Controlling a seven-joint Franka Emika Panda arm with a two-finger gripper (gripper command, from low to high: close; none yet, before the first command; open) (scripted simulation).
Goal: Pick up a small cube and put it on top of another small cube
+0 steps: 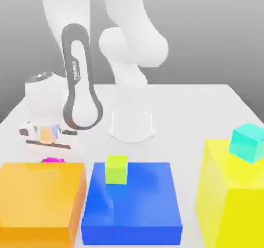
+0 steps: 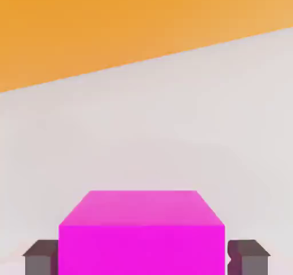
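Observation:
The small cube (image 2: 142,234) is bright magenta and rests on the white table between my two dark fingertips (image 2: 40,258), which stand open at its two sides. My gripper (image 2: 143,258) is still open around it. In the exterior view the small cube (image 1: 53,160) peeks out just behind the orange block, with the gripper (image 1: 51,154) low over it at the exterior view's left. The other small cube (image 1: 247,142), cyan and glossy, sits tilted on top of the big yellow block (image 1: 232,200) at the exterior view's right.
A big orange block (image 1: 41,200) stands right in front of the magenta cube. A blue block (image 1: 134,205) in the middle carries a lime-green cube (image 1: 117,168). The arm's white base (image 1: 131,126) stands behind on the table (image 1: 196,108).

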